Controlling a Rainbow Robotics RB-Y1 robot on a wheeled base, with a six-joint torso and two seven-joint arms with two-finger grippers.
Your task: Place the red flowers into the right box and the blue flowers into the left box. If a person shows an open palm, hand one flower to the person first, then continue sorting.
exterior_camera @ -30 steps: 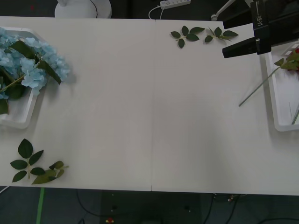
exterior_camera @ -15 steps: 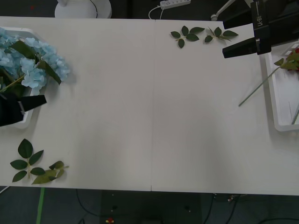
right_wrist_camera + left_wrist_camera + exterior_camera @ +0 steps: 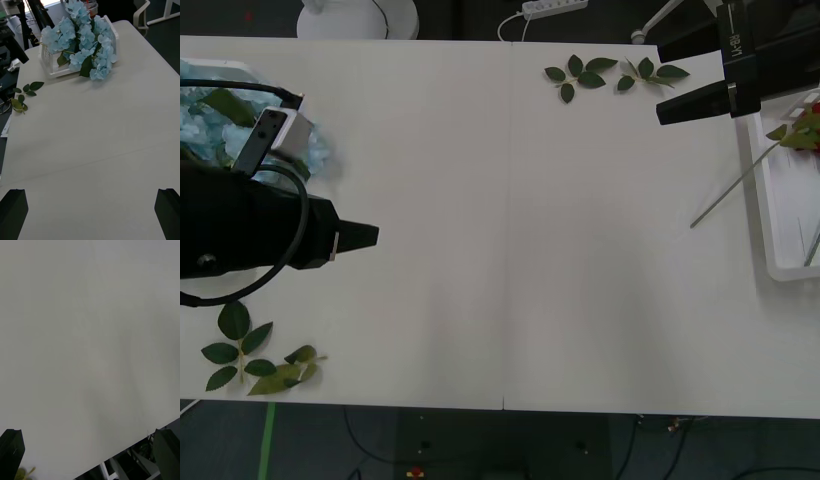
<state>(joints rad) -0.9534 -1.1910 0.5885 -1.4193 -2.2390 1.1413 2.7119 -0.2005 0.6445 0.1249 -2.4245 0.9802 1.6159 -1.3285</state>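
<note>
Front view: the left tool [image 3: 365, 236] hangs over the left part of the white worktop [image 3: 510, 230], its black arm covering much of the left box [image 3: 240, 70], of which a bit of rim shows at the far left corner. The left wrist view has the two black fingers [image 3: 11, 452] at the two corners, wide apart, with bare worktop between them and nothing held. The blue flowers [image 3: 200, 105] lie in the left box, their pale heads and dark leaves peeking out beside the arm; the right wrist view shows the bunch [image 3: 84, 41] piled in the white tray [image 3: 50, 67], with some heads spilling over its near rim onto the worktop.

The right tool [image 3: 670, 80] sits at the far right, beside the right box [image 3: 780, 230]. Its fingers [image 3: 13, 212] are spread wide at the corners of its own view and hold nothing. A red flower [image 3: 808, 125] rests at the box's far end, probably with its head inside, though the edge of the view cuts it off; its thin green stem [image 3: 728, 195] slants out over the rim onto the worktop.

Loose leaf sprigs [image 3: 600, 72] lie near the far edge, and another cluster [image 3: 255, 355] lies at the near left corner.
</note>
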